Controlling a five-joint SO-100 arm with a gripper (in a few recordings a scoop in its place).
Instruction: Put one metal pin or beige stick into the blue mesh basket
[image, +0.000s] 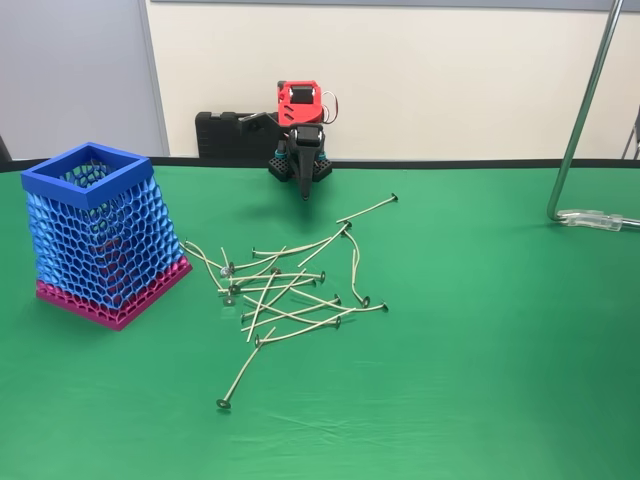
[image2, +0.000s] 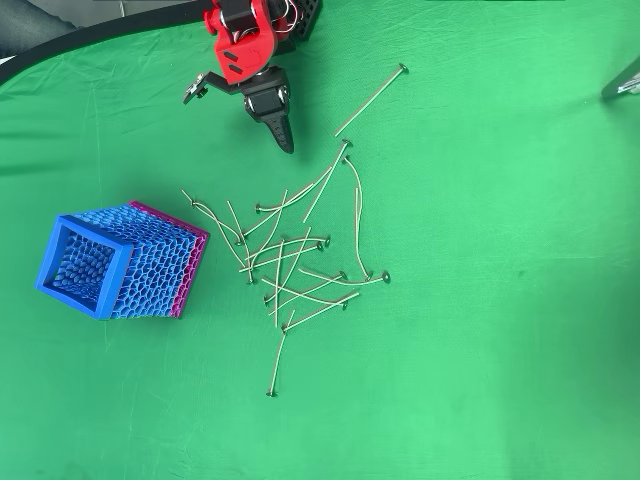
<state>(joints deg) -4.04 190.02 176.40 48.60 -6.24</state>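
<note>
Basket (image: 97, 235): blue honeycomb mesh, square rim, pink base, upright at the desk's (image: 480, 380) left in the fixed view, pins (image: 290, 290) scattered just beside it. End effector (image: 303, 192) pressed together, empty, tip near the desk. Overhead view: basket (image2: 115, 265) left of the pins (image2: 300, 270); end effector (image2: 285, 140) closed, apart from them.

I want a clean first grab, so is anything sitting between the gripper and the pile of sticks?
Nothing visible does. The gripper hangs over bare green cloth, beside the pile of sticks; the blue mesh basket stands off to the left.
</note>
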